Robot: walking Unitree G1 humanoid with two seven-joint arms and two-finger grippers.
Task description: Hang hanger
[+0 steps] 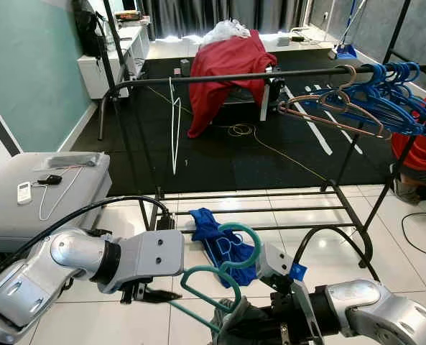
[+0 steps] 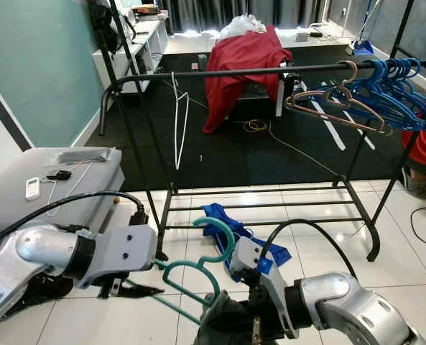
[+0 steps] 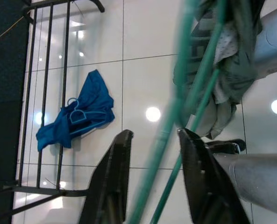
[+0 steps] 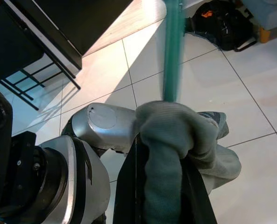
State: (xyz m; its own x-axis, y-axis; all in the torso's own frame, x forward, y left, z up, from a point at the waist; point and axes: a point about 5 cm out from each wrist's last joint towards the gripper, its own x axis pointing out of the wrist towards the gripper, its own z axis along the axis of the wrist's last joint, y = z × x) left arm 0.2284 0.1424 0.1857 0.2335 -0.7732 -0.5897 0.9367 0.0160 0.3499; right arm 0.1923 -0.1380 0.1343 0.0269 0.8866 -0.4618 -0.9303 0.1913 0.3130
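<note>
Teal hanger (image 1: 223, 269) with grey garment (image 4: 175, 154) held low over the tiled floor (image 1: 414, 244). Right claw (image 4: 161, 196) clenched on the garment; left claw (image 3: 152, 182) parted, its fingers straddling the hanger's bar. Ahead: blue cloth (image 1: 216, 237) on the floor beneath the black clothes rack (image 1: 234, 77), which carries blue hangers (image 1: 385, 97).

Two head cameras look forward and down over a clothes rack (image 1: 234, 75) across mid-frame, both arms at the bottom edge. Each wrist camera looks closely along its black fingers at white floor tiles (image 3: 143, 74). All share the green hanger (image 1: 223, 277).
</note>
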